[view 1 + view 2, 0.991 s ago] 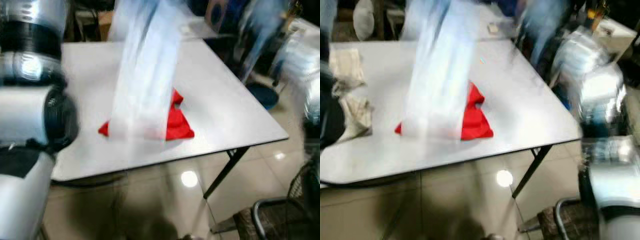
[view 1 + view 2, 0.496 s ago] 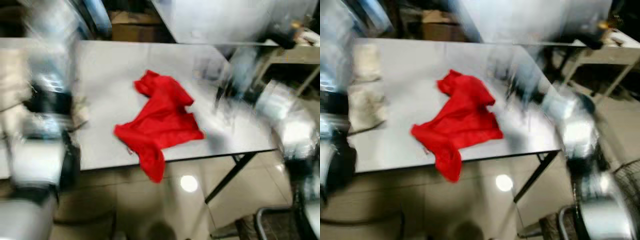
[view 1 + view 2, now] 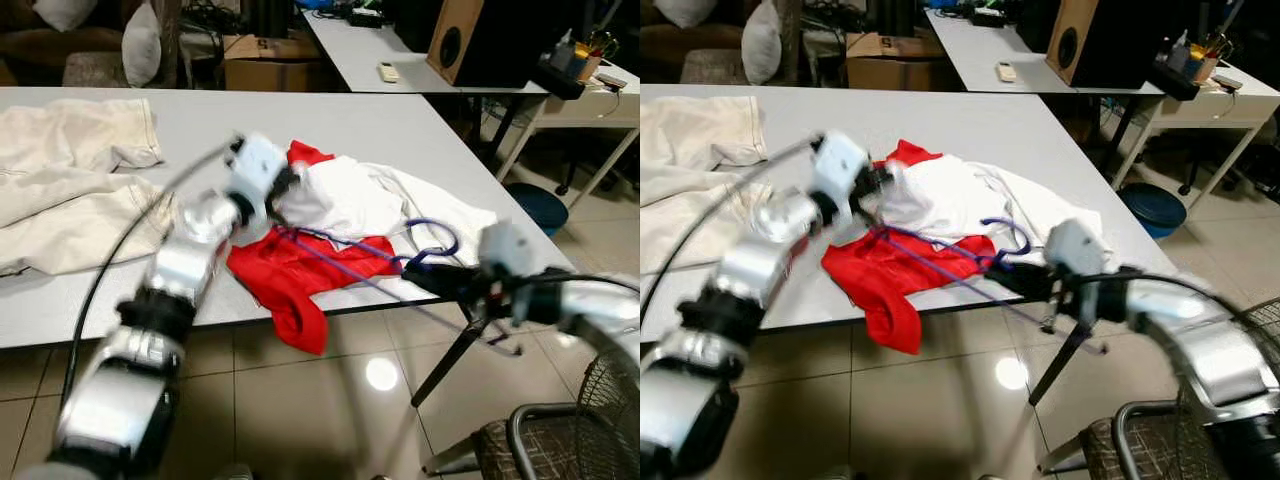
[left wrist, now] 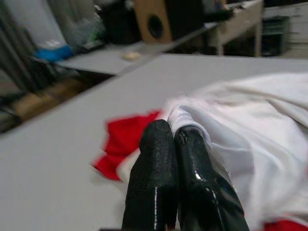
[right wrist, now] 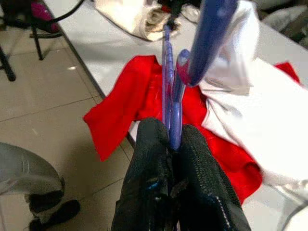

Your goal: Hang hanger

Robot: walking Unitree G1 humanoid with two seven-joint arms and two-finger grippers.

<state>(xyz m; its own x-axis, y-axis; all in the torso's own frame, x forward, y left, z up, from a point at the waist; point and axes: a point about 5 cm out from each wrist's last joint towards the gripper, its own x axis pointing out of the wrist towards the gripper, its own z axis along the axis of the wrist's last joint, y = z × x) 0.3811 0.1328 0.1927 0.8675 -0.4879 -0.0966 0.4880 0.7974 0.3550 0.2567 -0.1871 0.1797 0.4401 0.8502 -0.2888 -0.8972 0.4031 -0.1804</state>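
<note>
A white garment (image 3: 350, 200) lies on the grey table (image 3: 200, 130), partly over a red garment (image 3: 300, 275) that droops off the front edge. My left gripper (image 3: 283, 190) is at the white garment's left edge, shut on a fold of it (image 4: 185, 115). A purple hanger (image 3: 432, 240) lies across both garments, hook toward the right. At the table's front right edge, my right gripper (image 3: 415, 276) is shut on the hanger (image 5: 173, 96) just below the hook. The wrist views show both pairs of black fingers pressed together: left gripper (image 4: 172, 128), right gripper (image 5: 169, 126).
Cream clothes (image 3: 70, 190) are spread on the table's left half. A second table (image 3: 380, 55) with a speaker (image 3: 470, 40) stands behind. A blue bin (image 3: 535, 205) and a wicker chair (image 3: 560, 440) are on the tiled floor to the right.
The view has cleared of blur. The white garment, earlier held up in front of the camera, now lies over the red one. Both arms now reach over the table.
</note>
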